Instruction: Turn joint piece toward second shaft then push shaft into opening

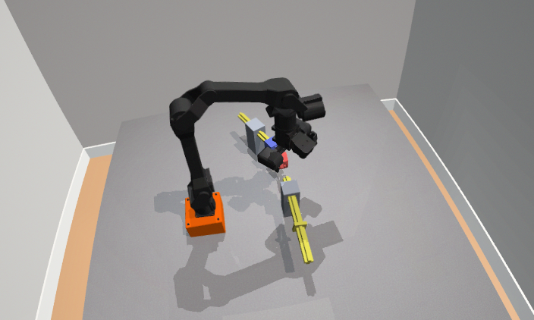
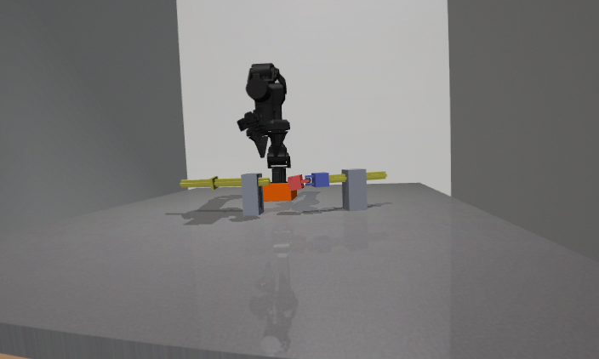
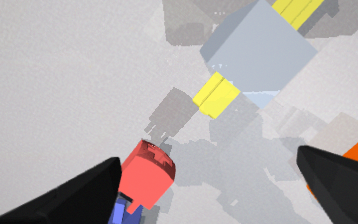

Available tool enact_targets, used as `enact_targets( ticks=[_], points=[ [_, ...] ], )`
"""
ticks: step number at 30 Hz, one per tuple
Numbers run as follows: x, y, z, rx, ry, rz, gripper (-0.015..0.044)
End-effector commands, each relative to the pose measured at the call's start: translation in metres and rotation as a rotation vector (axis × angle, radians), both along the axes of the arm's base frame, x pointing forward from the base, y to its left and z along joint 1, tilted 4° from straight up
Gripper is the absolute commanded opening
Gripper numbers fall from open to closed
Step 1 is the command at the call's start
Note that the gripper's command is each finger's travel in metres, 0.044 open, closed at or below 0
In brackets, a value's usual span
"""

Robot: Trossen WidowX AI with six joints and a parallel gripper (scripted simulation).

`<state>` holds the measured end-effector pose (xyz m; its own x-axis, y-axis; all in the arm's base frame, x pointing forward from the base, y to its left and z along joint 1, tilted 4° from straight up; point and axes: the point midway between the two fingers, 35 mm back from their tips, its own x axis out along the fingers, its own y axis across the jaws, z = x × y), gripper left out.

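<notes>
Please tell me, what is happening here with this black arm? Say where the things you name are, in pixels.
The arm holds its open pincer (image 3: pixel 208 160) above the red joint piece (image 1: pixel 284 160) (image 2: pixel 295 181) (image 3: pixel 148 179), gripping nothing. The red piece hangs hinged on a blue part (image 1: pixel 271 142) (image 2: pixel 320 179) (image 3: pixel 132 216). The collared yellow shaft (image 1: pixel 302 238) (image 2: pixel 229 182) (image 3: pixel 215 97) is outside it, with a gap between them.

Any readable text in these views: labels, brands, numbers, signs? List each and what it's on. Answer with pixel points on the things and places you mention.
None readable.
Arm base (image 1: pixel 204 227) (image 2: pixel 279 191): dark dots only, no letters.
Blocks, shafts, joint piece: no markings seen.
Gripper (image 1: pixel 289 155) (image 2: pixel 269 154) (image 3: pixel 208 160): no lettering visible; any small print would be too small to read.
</notes>
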<state>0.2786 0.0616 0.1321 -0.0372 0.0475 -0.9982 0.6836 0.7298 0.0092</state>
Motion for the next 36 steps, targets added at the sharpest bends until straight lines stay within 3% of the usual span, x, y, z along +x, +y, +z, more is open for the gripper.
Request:
enact_targets(
  ticks=[1, 21, 28, 36],
  points=[
    [-0.001, 0.000, -0.003, 0.004, 0.011, -0.120, 0.0440],
    [-0.001, -0.001, -0.011, 0.006, 0.053, -0.733, 0.0440],
    [-0.001, -0.001, -0.014, 0.006, 0.055, -0.754, 0.0440],
    [0.000, 0.000, -0.052, 0.006, 0.055, -0.754, 0.0440]
  ],
)
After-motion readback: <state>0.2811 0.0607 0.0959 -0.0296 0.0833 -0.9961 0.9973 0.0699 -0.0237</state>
